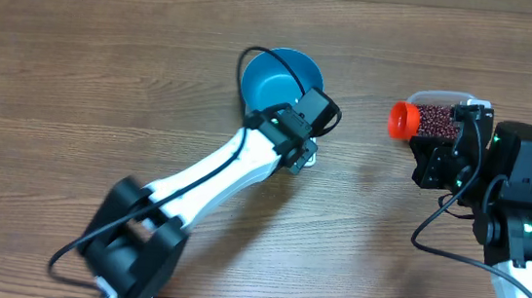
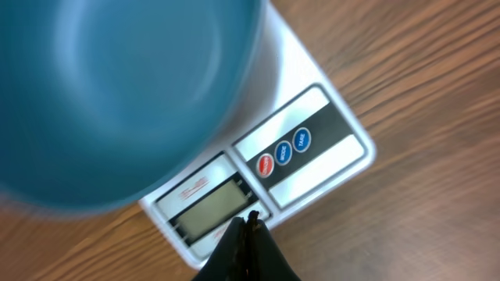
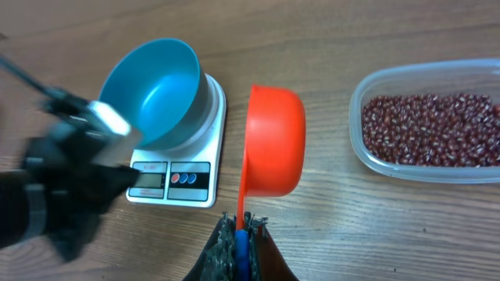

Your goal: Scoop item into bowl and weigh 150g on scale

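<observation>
Open table (image 3: 336, 234) flanks our right fingers (image 3: 241, 232), clamped on the handle of the orange scoop (image 3: 273, 133), with the tub (image 3: 356, 125) of beans (image 3: 430, 129) ahead to their right and the empty blue bowl (image 3: 148, 86) on the white scale (image 3: 191, 176) ahead-left, while our left fingers (image 2: 248, 232), pressed together, point at the scale's display edge.

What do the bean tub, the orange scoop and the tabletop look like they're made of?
Bean tub: clear plastic, probably; beans show through its wall.
Orange scoop: smooth opaque plastic, apparently; even, uniform colour.
Tabletop: wood or wood-look laminate; brown grain lines.
</observation>
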You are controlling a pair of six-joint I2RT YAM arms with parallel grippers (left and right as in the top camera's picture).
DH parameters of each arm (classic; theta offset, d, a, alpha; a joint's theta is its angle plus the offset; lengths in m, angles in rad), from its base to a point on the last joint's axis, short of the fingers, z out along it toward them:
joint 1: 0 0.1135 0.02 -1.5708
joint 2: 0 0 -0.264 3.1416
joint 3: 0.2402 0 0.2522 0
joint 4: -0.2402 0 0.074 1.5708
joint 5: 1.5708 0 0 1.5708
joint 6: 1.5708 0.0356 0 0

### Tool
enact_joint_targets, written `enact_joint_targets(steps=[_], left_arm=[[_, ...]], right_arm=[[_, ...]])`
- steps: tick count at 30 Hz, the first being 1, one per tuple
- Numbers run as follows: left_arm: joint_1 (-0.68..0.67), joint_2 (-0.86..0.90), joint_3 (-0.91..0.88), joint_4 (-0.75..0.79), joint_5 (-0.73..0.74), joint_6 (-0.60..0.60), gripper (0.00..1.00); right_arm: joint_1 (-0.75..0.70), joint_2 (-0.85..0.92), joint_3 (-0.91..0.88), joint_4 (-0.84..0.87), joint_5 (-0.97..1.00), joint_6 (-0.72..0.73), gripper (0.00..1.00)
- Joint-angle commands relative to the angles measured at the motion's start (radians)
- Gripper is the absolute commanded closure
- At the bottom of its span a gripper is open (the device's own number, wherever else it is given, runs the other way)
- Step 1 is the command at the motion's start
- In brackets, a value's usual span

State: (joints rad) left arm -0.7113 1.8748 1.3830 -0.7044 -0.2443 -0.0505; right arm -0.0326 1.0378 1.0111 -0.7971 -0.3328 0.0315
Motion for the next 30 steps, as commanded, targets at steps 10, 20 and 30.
enact_joint_targets(steps=[10, 20, 30], left_arm=[[0.006, 0.143, -0.011, 0.051, -0.021, 0.017, 0.96], [0.006, 0.15, -0.012, 0.156, -0.022, 0.018, 0.96], [0.006, 0.166, -0.014, 0.158, -0.021, 0.018, 0.96]], right_arm=[[-0.004, 0.021, 0.027, 0.012, 0.003, -0.007, 0.97], [-0.004, 0.021, 0.027, 0.013, 0.003, -0.007, 0.97], [-0.004, 0.021, 0.027, 0.014, 0.003, -0.008, 0.96]])
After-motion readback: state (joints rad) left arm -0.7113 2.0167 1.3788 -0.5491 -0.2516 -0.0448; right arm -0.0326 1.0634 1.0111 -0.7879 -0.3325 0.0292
